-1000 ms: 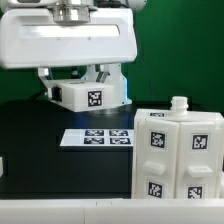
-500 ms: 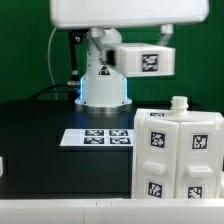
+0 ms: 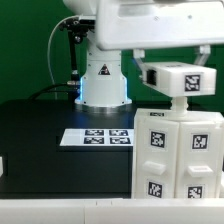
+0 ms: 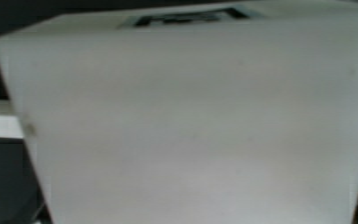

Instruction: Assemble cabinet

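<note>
In the exterior view a white tagged cabinet piece [image 3: 180, 77] hangs under the arm [image 3: 140, 25] at about two o'clock, directly above the knob of the cabinet body [image 3: 178, 152] at four o'clock. The marker board [image 3: 97, 137] lies at centre. The wrist view is filled by a white panel [image 4: 194, 120], and the gripper's opening cannot be made out.

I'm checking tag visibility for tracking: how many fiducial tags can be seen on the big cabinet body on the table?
5: two upper tags and two lower tags on the front, and one on the top of the cabinet body. The lowest are cropped; other faces may hide more.
</note>
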You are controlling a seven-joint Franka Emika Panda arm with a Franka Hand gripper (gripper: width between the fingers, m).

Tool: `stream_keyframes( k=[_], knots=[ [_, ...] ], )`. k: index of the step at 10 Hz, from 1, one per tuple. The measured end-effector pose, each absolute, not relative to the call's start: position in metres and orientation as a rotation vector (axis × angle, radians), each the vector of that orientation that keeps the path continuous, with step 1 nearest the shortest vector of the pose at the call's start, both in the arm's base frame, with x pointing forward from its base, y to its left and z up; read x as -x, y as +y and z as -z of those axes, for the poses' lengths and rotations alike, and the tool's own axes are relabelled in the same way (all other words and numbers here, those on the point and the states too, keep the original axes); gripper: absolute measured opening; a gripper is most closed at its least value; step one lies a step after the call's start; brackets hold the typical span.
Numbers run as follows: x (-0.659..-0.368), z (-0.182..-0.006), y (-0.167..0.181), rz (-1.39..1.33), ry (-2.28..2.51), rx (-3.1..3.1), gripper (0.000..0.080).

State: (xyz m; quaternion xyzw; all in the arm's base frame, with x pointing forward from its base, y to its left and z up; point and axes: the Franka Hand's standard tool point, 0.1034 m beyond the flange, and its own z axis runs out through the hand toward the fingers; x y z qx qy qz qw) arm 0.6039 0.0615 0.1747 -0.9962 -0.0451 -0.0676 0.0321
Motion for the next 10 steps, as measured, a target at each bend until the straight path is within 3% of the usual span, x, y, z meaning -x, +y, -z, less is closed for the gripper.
stream_keyframes(
  k=[6,10],
  knots=[
    [-0.608,-0.153,0.066,0.224,-0.146,3.068,0.0554],
    [-0.619,-0.152,0.066,0.241,-0.144,3.066,0.0554]
  ],
)
